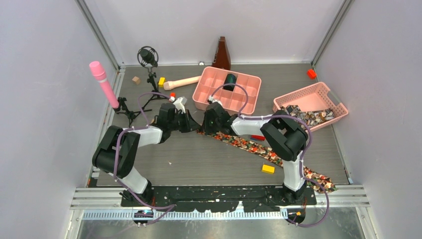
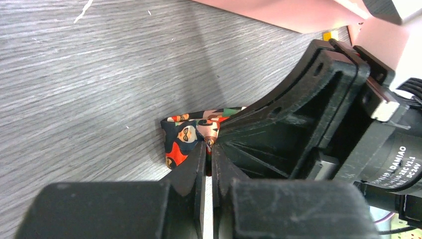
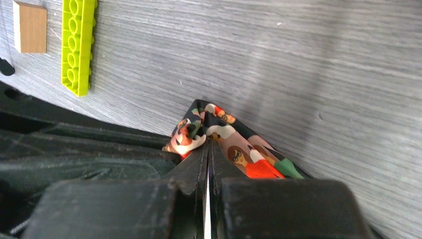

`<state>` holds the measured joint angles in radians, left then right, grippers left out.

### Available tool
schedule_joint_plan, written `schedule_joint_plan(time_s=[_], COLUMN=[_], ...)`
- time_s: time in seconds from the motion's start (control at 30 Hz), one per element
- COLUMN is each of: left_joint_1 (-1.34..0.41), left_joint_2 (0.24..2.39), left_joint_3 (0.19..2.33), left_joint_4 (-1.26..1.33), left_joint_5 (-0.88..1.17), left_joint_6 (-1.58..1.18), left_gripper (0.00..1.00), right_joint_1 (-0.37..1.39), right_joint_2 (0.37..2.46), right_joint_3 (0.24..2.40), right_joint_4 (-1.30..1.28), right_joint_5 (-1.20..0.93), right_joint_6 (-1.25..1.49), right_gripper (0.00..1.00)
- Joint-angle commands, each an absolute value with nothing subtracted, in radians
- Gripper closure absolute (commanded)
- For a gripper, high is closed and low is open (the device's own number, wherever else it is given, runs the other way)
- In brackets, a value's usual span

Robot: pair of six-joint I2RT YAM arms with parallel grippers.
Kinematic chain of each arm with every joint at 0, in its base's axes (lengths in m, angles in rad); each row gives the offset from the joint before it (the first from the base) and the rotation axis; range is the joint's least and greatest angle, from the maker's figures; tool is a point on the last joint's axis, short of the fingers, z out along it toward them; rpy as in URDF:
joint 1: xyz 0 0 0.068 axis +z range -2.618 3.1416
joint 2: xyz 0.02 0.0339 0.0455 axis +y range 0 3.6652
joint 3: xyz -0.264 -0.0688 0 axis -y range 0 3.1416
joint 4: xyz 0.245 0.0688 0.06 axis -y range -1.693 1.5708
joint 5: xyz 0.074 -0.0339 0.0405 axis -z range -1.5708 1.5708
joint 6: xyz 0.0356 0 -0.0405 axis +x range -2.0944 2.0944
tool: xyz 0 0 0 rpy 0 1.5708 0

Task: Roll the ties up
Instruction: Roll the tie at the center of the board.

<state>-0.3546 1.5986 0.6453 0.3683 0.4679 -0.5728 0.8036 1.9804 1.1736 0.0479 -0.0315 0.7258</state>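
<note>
A dark tie (image 1: pixel 249 145) with a busy red, orange and green print lies diagonally across the table, from the middle toward the near right edge. Both grippers meet at its far narrow end. My left gripper (image 1: pixel 196 127) is shut on a fold of that end; in the left wrist view the tie (image 2: pixel 184 134) pokes out past my closed gripper (image 2: pixel 209 147). My right gripper (image 1: pixel 205 127) is shut on the same end from the other side; the right wrist view shows the tie (image 3: pixel 239 154) bunched at my closed gripper (image 3: pixel 208 143).
A pink compartment tray (image 1: pixel 199 92) holding a dark roll (image 1: pixel 230 81) stands just behind the grippers. A pink basket (image 1: pixel 338 107) at the right holds more ties (image 1: pixel 308 117). A yellow block (image 1: pixel 268 169), a red block (image 1: pixel 258 137) and a lime brick (image 3: pixel 78 45) lie nearby.
</note>
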Motion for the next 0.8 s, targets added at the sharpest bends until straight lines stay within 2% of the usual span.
schedule_joint_plan(time_s=[0.0,0.2,0.5,0.57,0.7,0.77], left_joint_1=[-0.365,-0.365,-0.393,-0.399,-0.404,-0.405], left_joint_2=[1.601,1.605,1.635,1.646,1.656,1.657], left_joint_3=[0.663,0.665,0.694,0.699,0.705,0.707], left_joint_4=[0.343,0.339,0.308,0.308,0.308,0.308], left_joint_5=[0.478,0.479,0.484,0.488,0.489,0.49], left_joint_6=[-0.548,-0.536,-0.514,-0.514,-0.515,-0.518], left_gripper=[1.0,1.0,0.98,0.93,0.67,0.61], right_joint_1=[0.808,0.808,0.808,0.809,0.808,0.808], right_joint_2=[1.874,1.789,1.702,1.69,1.675,1.673], right_joint_3=[1.103,1.035,0.99,0.982,0.974,0.969], right_joint_4=[0.191,0.279,0.25,0.24,0.215,0.215], right_joint_5=[-0.033,-0.025,0.056,0.076,0.104,0.108], right_joint_6=[0.713,0.692,0.673,0.67,0.662,0.663], right_gripper=[0.93,0.89,0.88,0.88,0.88,0.87])
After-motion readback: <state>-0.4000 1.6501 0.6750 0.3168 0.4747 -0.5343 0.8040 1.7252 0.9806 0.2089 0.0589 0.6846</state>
